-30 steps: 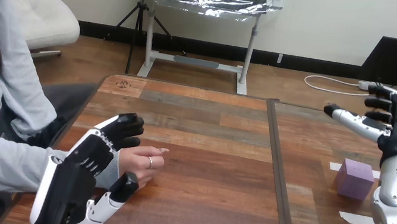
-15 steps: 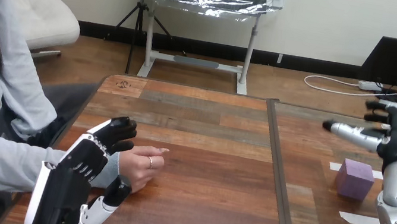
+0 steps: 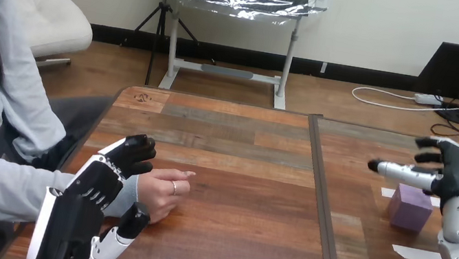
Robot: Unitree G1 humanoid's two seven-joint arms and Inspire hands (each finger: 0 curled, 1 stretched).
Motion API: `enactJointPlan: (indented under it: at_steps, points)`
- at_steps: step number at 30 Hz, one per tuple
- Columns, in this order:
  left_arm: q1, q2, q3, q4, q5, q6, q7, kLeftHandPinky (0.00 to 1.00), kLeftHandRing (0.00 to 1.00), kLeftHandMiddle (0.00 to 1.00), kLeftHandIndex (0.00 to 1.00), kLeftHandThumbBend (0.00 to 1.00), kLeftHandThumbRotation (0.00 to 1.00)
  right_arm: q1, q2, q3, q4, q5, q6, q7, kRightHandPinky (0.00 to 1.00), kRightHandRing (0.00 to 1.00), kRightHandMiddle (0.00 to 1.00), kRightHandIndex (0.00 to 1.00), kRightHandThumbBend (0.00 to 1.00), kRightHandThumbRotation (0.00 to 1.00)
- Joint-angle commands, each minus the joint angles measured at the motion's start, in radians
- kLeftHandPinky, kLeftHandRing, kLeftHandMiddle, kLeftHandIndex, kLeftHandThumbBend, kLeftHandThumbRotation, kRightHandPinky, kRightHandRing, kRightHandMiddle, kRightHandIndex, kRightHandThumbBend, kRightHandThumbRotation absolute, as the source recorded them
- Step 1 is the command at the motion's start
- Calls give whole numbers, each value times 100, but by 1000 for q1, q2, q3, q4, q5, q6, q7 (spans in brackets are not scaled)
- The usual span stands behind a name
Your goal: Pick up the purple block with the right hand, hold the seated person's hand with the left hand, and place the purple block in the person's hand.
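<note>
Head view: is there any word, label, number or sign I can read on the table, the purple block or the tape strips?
No text here can be read.
The purple block: plain faces, no print visible.
The white tape strips on the table: blank.
The small dark mark at the table's far left corner: too small to read.

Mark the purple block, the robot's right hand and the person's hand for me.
purple block (image 3: 409, 210): head view, on its front face.
right hand (image 3: 458, 173): head view, on the black palm.
person's hand (image 3: 158, 195): head view, on the back of the hand.
</note>
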Motion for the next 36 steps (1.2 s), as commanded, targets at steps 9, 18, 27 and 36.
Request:
enactJointPlan:
  at_steps: [9,18,27,36]
  points:
    - [-18,-7,-12,-67,-7,-16,-14,78,80,80,77,80,60,-67,-41,53,7,-58,54,34,58,70,76,82,94,30]
    - [-9,-7,-13,-80,-9,-19,-21,79,81,79,77,77,60,-50,-40,61,13,-70,89,52,40,51,59,82,95,31]
    - [3,-10,-6,-91,2,-29,-12,79,81,79,77,77,61,-26,-44,86,16,-95,88,67,31,42,49,82,95,32]
    - [16,-10,-8,-100,2,-38,-9,76,79,78,77,77,62,-4,-42,92,17,-94,87,84,42,56,63,82,95,32]
